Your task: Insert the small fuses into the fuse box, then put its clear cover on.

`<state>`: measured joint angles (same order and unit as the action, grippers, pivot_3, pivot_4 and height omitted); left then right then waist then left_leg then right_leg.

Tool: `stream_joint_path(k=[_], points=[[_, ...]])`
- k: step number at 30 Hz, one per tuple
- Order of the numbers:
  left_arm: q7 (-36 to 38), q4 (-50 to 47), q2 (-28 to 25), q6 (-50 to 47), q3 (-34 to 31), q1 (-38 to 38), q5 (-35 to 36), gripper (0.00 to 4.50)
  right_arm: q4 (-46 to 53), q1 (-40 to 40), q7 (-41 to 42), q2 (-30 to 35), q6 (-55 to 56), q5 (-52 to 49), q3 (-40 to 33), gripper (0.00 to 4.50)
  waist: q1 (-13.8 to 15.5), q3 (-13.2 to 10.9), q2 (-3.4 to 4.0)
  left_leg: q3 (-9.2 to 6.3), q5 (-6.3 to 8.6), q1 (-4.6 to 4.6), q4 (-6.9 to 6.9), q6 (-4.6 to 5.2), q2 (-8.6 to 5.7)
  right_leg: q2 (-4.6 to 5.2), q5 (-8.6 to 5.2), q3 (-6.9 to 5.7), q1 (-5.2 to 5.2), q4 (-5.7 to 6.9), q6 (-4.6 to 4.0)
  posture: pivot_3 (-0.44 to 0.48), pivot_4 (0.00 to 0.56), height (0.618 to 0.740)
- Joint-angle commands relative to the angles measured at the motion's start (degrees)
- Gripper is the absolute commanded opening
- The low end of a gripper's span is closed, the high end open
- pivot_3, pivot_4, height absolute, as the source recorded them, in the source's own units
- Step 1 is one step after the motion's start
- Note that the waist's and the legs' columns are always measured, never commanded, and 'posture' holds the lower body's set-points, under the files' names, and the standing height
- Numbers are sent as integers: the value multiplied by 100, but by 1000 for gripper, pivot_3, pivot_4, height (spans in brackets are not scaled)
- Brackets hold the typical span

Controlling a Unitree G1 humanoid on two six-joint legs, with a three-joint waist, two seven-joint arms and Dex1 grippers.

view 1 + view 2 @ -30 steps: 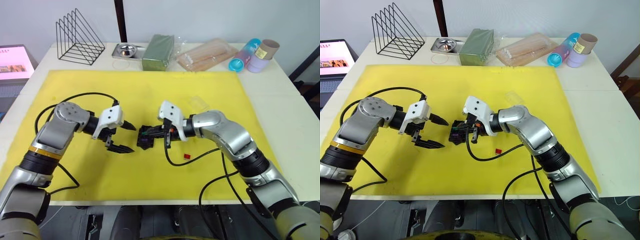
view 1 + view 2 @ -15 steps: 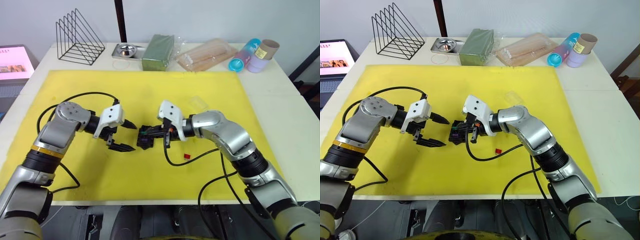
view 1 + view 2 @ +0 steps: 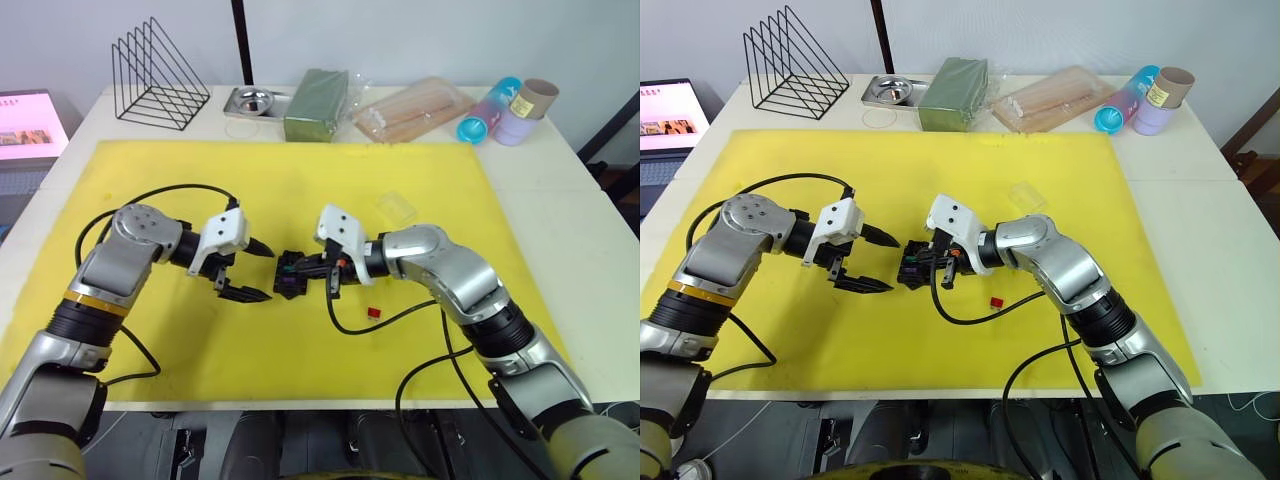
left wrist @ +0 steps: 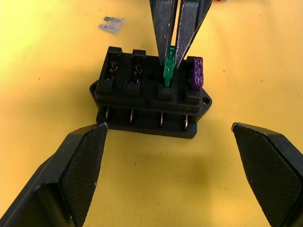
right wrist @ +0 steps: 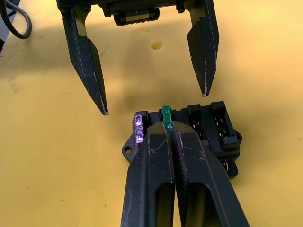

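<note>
1. Yellow mat (image 3: 300,180) covers most of the table; the task pieces sit near its middle.
2. The left arm reaches in from the robot's left, bent at the elbow, wrist turned toward the centre. The left gripper (image 3: 248,270) hovers just beside the box, fingers spread wide, holding nothing.
3. The right arm comes in from the right, forearm low and pointed left. The right gripper (image 5: 167,127) is pinched tight on the green fuse (image 4: 168,66), pressing it down into a slot.
4. The box (image 4: 151,94) is black, rigid plastic, and light, so it may skid under a push. Bracing its long sides seems the safest hold.
5. The cover (image 3: 396,208) lies behind the right arm, apart from the box; thin, clear, probably slick and easy to crack, best taken by its edges.
6. Fuses are tiny stiff chips, to be pinched by the top. Purple fuse (image 4: 196,73) already sits in the end slot, the clear fuse (image 4: 111,25) lies loose just past the box, and the red fuse (image 3: 374,312) rests near the right arm's cable.
</note>
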<state>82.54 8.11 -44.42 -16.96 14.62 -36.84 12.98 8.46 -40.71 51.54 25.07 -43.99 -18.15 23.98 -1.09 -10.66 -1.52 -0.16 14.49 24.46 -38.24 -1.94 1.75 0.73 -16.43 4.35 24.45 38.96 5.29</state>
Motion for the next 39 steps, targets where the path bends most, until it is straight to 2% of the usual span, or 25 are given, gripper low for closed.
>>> stream_joint_path(k=[1, 16, 39], points=[[11, -66, -17, 58, -110, -115, -12, 4453, 44, 8, -2, -50, 132, 69, -60, 0, 0, 0, 0, 0, 0, 0, 0, 0, 0, 0, 0, 0, 0, 0, 0, 0, 150, 740], [-7, -170, -12, 17, -94, -85, 4, 4453, -129, 132, 20, -64, 301, 345, 116, 0, 0, 1, 0, 0, 0, -2, -1, -1, -1, 0, 0, 0, 0, 3, 0, 0, 150, 740], [-73, -341, 33, -151, -78, -109, 14, 4453, -353, 90, -47, 69, -118, 844, 517, 0, -4, 9, 2, 1, -1, -36, 0, -1, 0, -4, -1, 0, -32, 8, -1, 0, 150, 740]])
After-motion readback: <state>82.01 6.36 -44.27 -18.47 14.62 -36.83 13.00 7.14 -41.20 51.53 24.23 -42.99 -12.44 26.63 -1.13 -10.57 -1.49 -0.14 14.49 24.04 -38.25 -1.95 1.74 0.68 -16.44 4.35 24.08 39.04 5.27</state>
